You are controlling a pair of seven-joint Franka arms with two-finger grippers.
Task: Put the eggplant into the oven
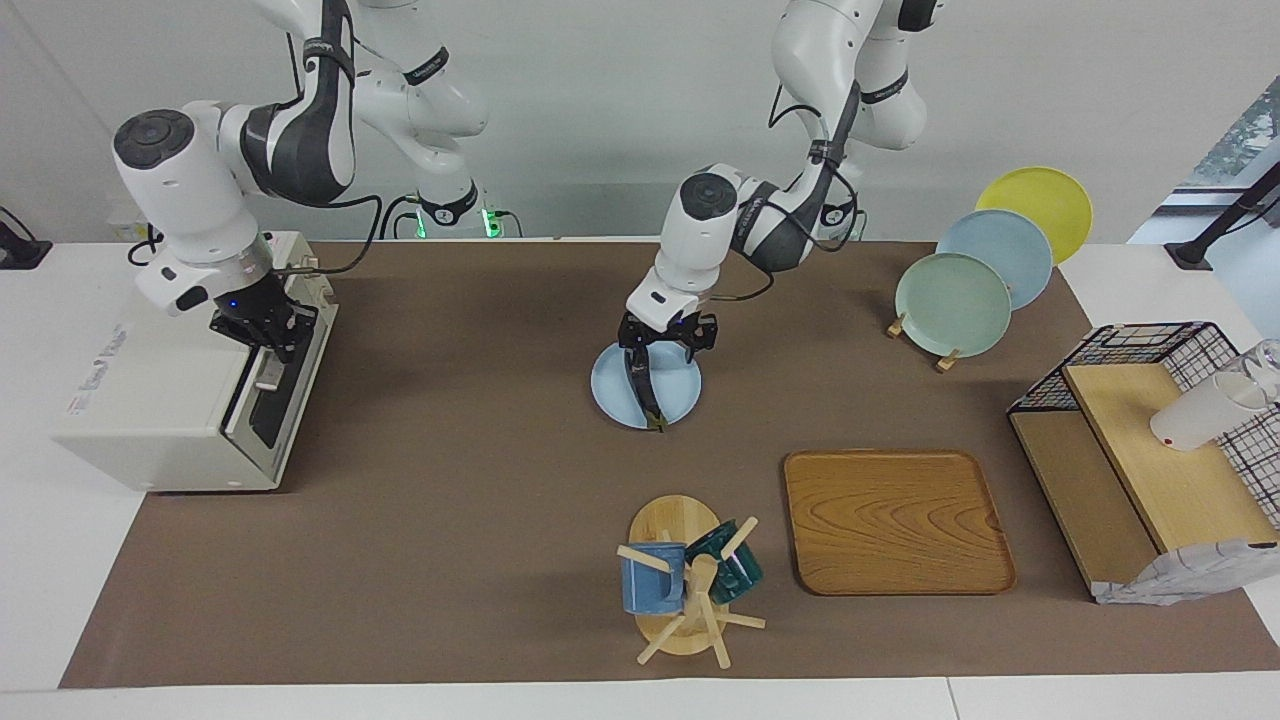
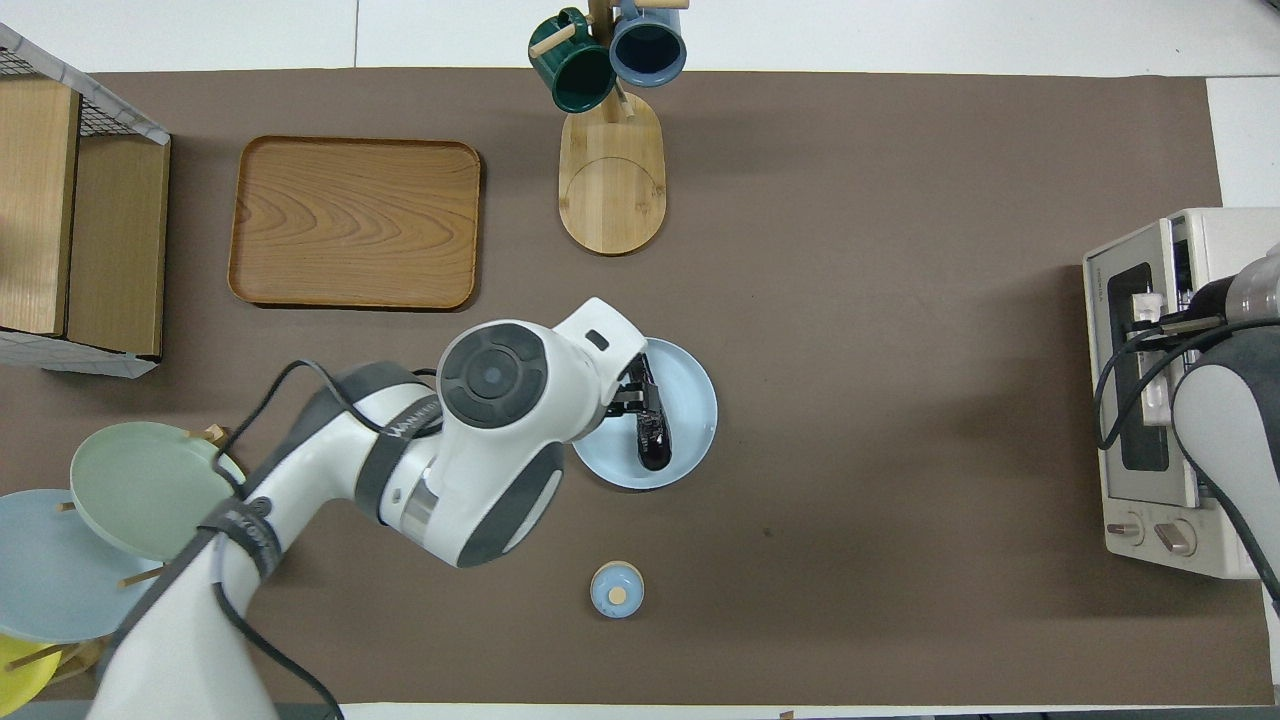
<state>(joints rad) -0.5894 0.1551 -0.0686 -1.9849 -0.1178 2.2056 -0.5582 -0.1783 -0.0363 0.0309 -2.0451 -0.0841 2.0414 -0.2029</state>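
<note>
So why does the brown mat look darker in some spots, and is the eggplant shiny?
Facing view: the arms block the light, so soft, fuzzy-edged shadows fall on the brown mat beside the oven. Overhead view: the eggplant shows tiny bright glints, so it looks glossy, and the wooden tray casts only a thin dark edge.
</note>
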